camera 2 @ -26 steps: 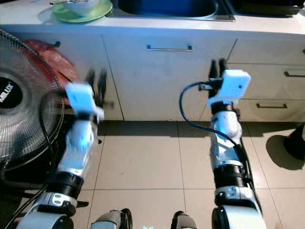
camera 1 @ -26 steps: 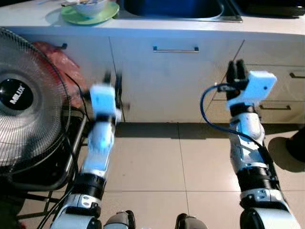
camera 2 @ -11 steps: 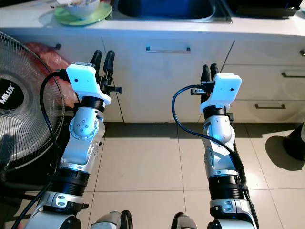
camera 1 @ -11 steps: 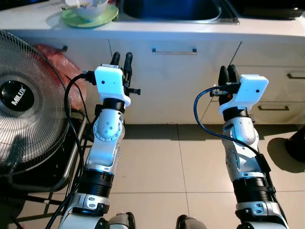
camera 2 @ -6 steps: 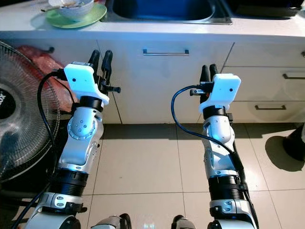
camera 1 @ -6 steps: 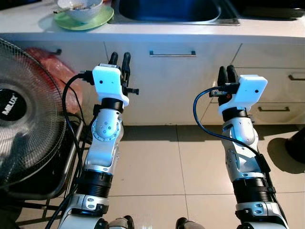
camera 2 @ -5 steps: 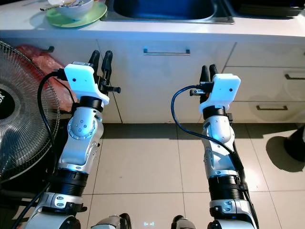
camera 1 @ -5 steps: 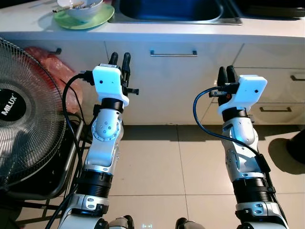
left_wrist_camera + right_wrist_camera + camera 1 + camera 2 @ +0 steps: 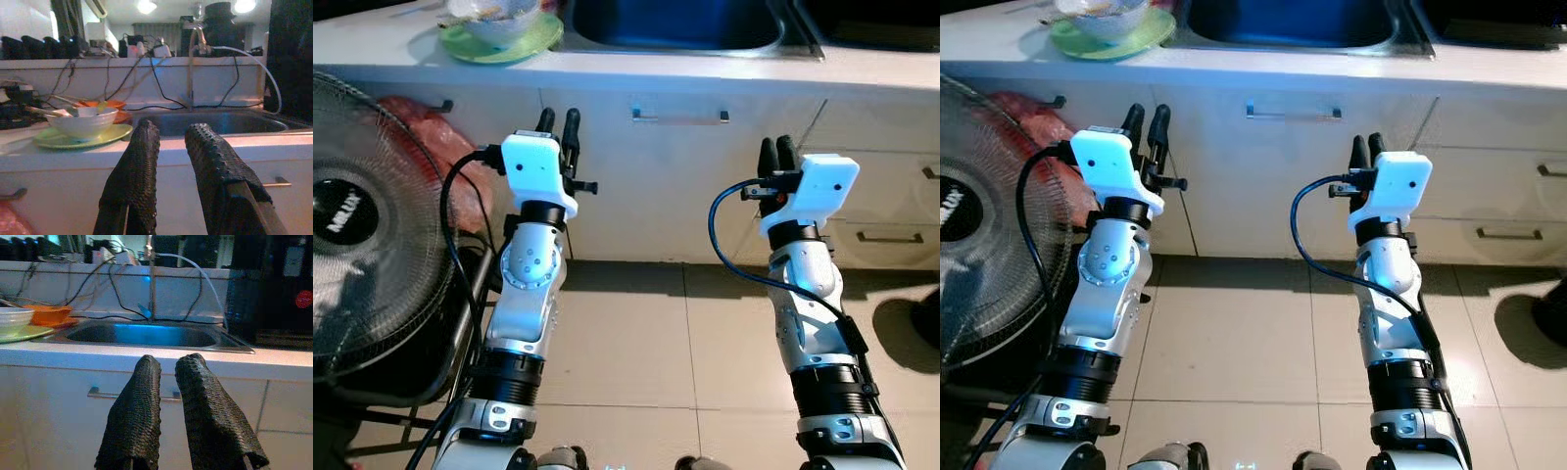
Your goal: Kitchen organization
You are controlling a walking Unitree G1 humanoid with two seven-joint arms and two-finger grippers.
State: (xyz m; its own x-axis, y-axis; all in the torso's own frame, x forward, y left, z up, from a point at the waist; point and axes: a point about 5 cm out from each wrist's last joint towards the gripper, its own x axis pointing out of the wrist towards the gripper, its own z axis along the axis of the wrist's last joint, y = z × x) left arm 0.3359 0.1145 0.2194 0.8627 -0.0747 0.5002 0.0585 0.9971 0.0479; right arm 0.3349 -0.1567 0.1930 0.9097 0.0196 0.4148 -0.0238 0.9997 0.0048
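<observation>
On the white counter (image 9: 607, 69) ahead stands a white bowl (image 9: 496, 12) on a green plate (image 9: 524, 41), left of the steel sink (image 9: 675, 20). In the left wrist view an orange bowl (image 9: 105, 104) sits behind the white bowl (image 9: 83, 122). Both arms are raised in front of the cabinets, below counter height. My left gripper (image 9: 558, 117) points up under the plate, open by a small gap and empty. Below the sink's right end, my right gripper (image 9: 775, 145) points up too, its fingers (image 9: 142, 396) close together on nothing.
A large standing fan (image 9: 352, 206) is close on my left, with a red bag (image 9: 435, 127) behind it. The cabinet door has a bar handle (image 9: 680, 116), and drawers (image 9: 886, 236) lie to the right. Tiled floor (image 9: 626, 333) stretches between me and the cabinets.
My left arm has come up from a lower, blurred position and is now moving beside the right one. The whole view has shifted slightly as the camera moved.
</observation>
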